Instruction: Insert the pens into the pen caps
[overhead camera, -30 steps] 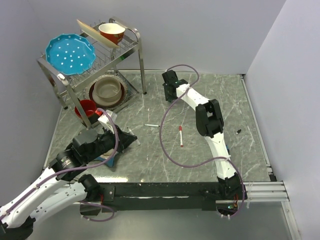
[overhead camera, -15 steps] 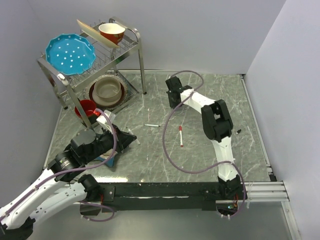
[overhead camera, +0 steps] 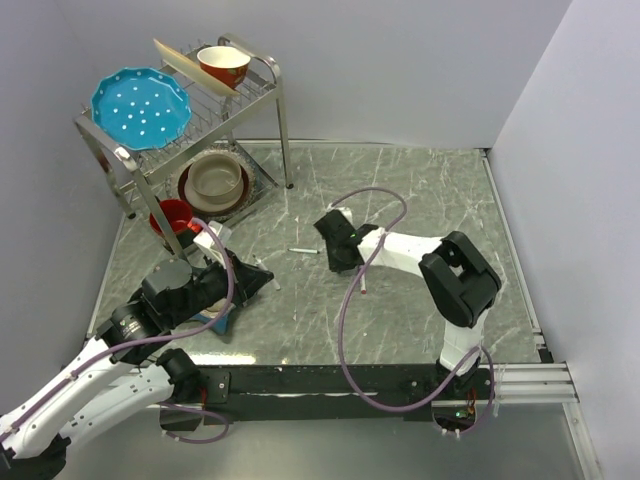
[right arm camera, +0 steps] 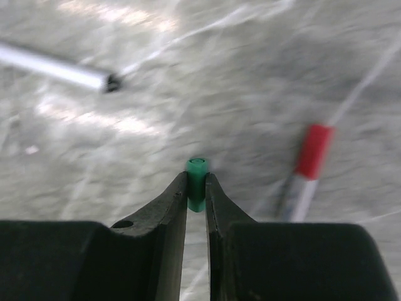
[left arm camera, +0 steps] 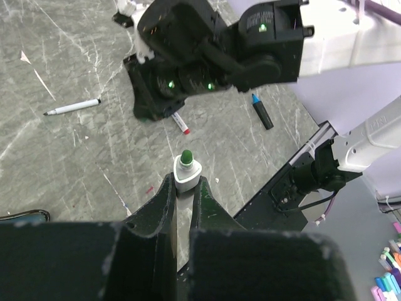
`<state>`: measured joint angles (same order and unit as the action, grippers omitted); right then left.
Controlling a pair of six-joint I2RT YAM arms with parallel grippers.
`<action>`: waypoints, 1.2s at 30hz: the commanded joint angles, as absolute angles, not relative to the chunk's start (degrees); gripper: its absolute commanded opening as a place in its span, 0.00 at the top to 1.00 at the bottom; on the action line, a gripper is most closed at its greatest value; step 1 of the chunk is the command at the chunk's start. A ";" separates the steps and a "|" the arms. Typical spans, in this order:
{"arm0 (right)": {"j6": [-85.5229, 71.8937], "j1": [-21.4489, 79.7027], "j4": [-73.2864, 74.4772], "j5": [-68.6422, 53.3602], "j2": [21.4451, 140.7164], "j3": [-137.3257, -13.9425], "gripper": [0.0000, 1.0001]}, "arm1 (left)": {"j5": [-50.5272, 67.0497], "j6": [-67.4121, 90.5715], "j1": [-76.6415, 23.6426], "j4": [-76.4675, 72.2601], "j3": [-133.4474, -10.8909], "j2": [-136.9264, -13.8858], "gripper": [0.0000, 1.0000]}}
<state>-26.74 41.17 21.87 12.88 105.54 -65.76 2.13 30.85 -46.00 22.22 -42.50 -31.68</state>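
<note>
Our right hand pinches a tiny green plastic cap between its fingertips. The cap pokes just past the tips, and its outer end shows as a small ring. On the grey marbled desk beneath it, a white pen with a red end lies just to the right of the hand. A slim white pen with a black tip lies farther off toward the upper left of that view.

Our left hand is pressed together on a short white-barrelled pen with a green tip. The green tip sticks out beyond the fingers and points up and back toward the rack; the right hand hangs low over the middle of the desk, apart from the tip. In the left wrist view the red-ended pen peeks out from under the right hand's black body. A dark thicker marker with a blue tip lies off to the right.

From above, the two hands face each other across bare desk, the left one nearer the front-left corner.
</note>
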 commanded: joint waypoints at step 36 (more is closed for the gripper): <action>-34.28 50.36 24.44 16.09 107.14 -64.78 0.67 | 5.18 30.67 -46.14 19.51 -41.92 -30.94 0.99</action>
